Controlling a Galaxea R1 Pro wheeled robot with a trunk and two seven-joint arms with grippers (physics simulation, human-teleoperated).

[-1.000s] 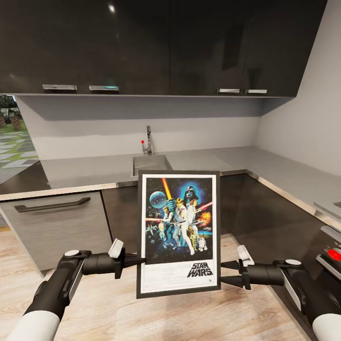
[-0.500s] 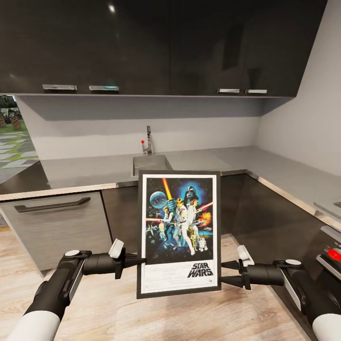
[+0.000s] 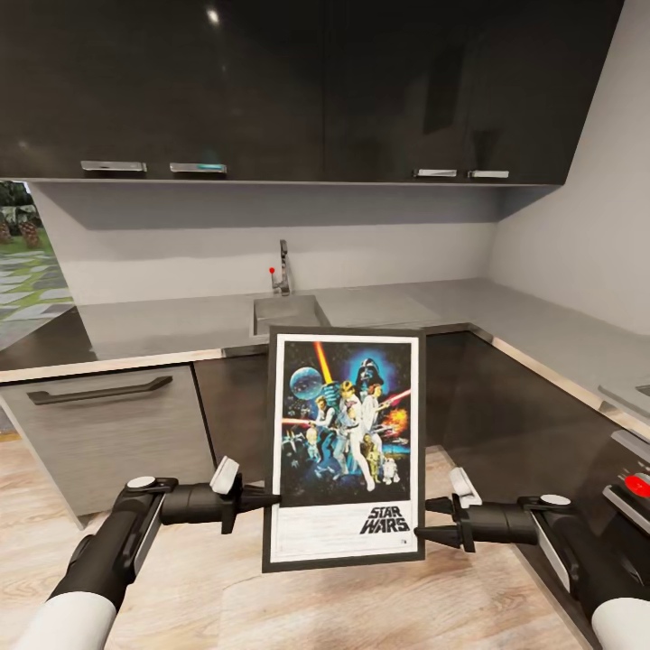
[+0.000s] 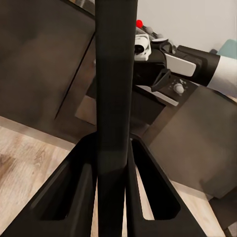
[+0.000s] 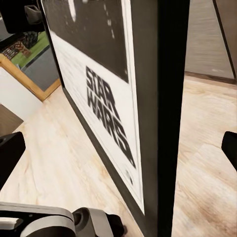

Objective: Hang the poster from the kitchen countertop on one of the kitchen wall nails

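Observation:
The Star Wars poster [image 3: 346,447] hangs upright in front of me, low over the wood floor, its black frame leaning slightly. My left gripper [image 3: 271,496] is shut on the poster's left edge; in the left wrist view the fingers [image 4: 79,182] clamp the frame [image 4: 114,98]. My right gripper [image 3: 422,521] is open, its jaws on either side of the poster's right edge without closing. The right wrist view has the poster [image 5: 108,113] between the spread fingertips [image 5: 10,148]. The grey kitchen countertop [image 3: 162,325] lies behind. The wall nails are out of view.
A sink [image 3: 284,311] with a tap [image 3: 283,268] is set in the worktop. Dark upper cabinets [image 3: 271,90] hang above, and a drawer front [image 3: 99,391] is at the left. An appliance with a red knob [image 3: 637,486] stands at the right, below a pale wall [image 3: 587,226].
The poster has shifted slightly right and down. My right gripper has stayed about where it was, its open fingertips at the poster's right edge.

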